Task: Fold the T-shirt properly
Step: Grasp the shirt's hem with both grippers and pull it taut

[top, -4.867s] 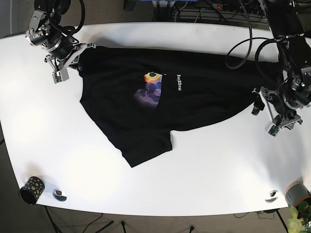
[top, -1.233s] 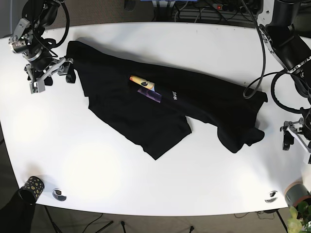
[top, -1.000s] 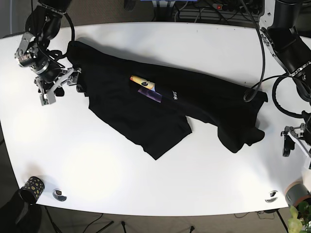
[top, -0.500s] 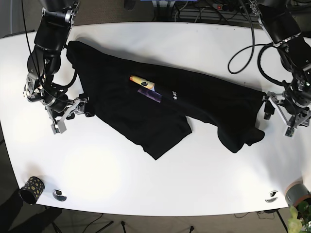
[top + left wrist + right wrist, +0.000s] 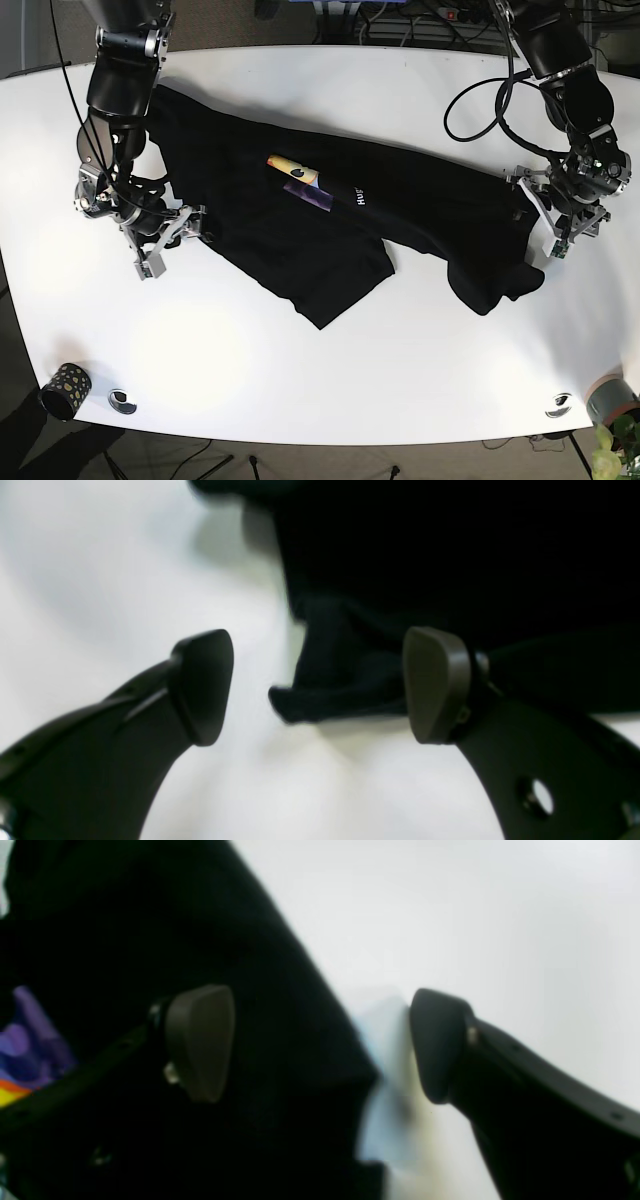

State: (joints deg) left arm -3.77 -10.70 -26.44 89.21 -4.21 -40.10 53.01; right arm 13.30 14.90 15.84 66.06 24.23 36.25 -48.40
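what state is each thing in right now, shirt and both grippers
shirt: crumpled and partly folded over itself, lying flat on the table, not yet neatly folded
left gripper: open, jaws straddling a bunched edge of the shirt
right gripper: open, one jaw over the shirt, the other over bare table
cup: upright near the table's corner

Both arms are black and chunky with silvery metal joints, and loose black cables loop off the one at the upper right of the base view. The left gripper (image 5: 318, 685) has dark, curved fingers ending in rounded olive-grey pads (image 5: 436, 682), with a round hole through one finger. The right gripper (image 5: 320, 1042) looks identical, with a little screw beside each pad.
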